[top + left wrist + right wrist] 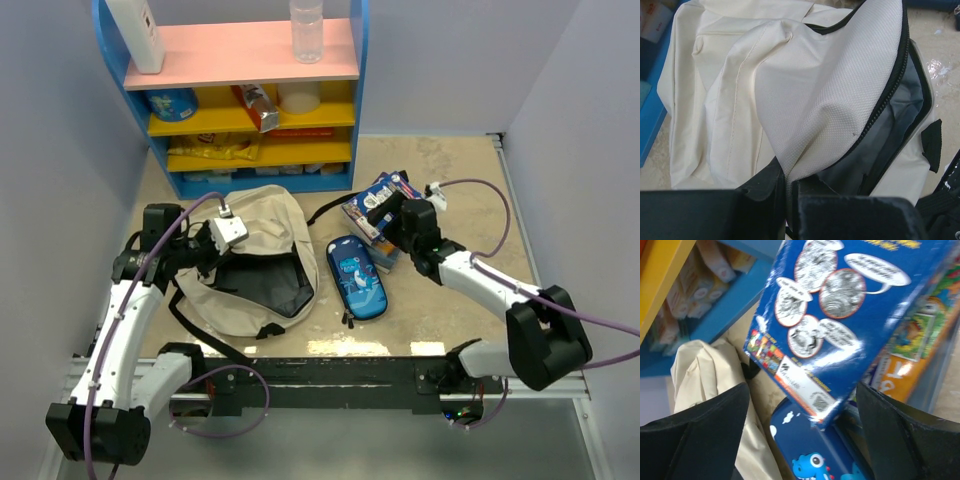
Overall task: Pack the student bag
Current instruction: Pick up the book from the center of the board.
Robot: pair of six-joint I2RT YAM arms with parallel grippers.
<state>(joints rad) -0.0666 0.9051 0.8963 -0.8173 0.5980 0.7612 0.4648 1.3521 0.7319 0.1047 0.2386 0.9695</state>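
Now, loading step: left fingers (762,187) clenched on the flap of the bag (265,215), open on the worktop (440,300) before the shelf (250,70); right fingers (700,430) released, poised over a blue book (850,305). Next call, likely: grip that book; carry it into the opening.

Top: high, facing shelf (230,52); wrists close: left on student bag (805,100), right on book (850,315) plus bag edge.
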